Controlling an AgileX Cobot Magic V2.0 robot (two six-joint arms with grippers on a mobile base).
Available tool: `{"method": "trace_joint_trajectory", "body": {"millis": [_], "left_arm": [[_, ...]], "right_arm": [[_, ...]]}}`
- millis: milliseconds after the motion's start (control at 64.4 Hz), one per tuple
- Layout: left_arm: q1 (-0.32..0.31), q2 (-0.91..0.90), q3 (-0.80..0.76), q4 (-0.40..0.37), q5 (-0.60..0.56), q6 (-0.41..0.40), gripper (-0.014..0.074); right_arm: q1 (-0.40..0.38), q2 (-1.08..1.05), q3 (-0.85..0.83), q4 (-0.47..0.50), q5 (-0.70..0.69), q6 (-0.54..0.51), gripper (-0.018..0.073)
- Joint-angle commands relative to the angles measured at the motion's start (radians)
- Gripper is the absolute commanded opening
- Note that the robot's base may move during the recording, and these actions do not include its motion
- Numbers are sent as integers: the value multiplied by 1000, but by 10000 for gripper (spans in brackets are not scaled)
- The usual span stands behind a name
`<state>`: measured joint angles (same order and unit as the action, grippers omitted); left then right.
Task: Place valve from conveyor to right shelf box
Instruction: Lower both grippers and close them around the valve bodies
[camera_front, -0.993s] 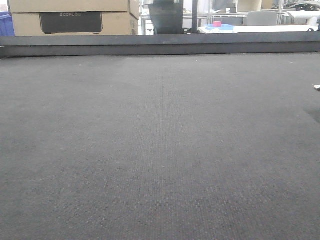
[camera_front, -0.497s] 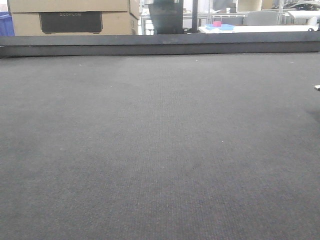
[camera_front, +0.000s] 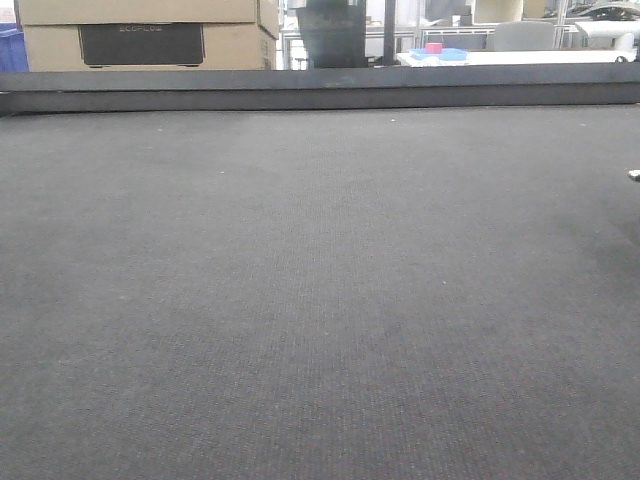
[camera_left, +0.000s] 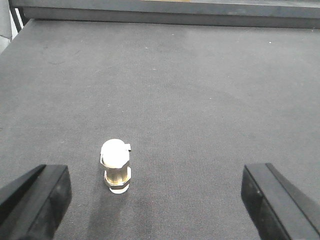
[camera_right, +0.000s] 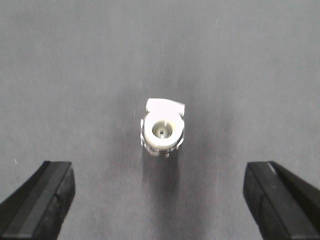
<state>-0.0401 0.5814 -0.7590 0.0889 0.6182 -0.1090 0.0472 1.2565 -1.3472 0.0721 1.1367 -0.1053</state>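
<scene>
Both end effectors were released and held nothing. From the right wrist camera I looked straight down on the valve (camera_right: 162, 129), which stood on the conveyor (camera_right: 75, 60) with its open top facing up. It sat midway between the widely spread jaws of the right end effector (camera_right: 161, 200), apart from both.

The left end effector (camera_left: 157, 202) was spread just as wide. In its view a valve (camera_left: 115, 172) stood upright on the belt, nearer one finger than the other. I could not tell whether this was the same piece.

My worry was the narrow base. If one finger reached it before the other, I judged it would tip and roll off line. A moving belt would carry it off centre, and a shallow pinch on smooth metal could slip. The shelf box was in neither of my wrist views, so the carry would begin blind.
</scene>
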Motion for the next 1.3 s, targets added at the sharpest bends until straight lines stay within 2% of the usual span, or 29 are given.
{"method": "trace_joint_trajectory", "body": {"millis": [0, 248, 621, 1040, 1118, 1180, 1211, 1288], "left_arm": [[-7, 1, -10, 2, -8, -3, 598], [-7, 1, -10, 2, 1, -3, 598], [-7, 1, -10, 2, 5, -3, 598], [-7, 1, -10, 2, 8, -3, 598], [-7, 1, -10, 2, 8, -3, 598], [-7, 1, -10, 2, 8, -3, 598], [-7, 1, -10, 2, 8, -3, 598], [-7, 1, -10, 2, 8, -3, 598]], "right_arm": [[1, 72, -49, -22, 39, -9, 568], [1, 253, -58, -62, 28, -9, 568], [-5, 447, -58, -62, -57, -9, 568], [-5, 538, -58, -62, -57, -9, 566], [-5, 538, -58, -62, -57, -9, 508], [-5, 538, -58, -62, -57, -9, 405], [-5, 538, -58, -62, -57, -9, 343], [-5, 538, -58, -62, -57, -9, 124]]}}
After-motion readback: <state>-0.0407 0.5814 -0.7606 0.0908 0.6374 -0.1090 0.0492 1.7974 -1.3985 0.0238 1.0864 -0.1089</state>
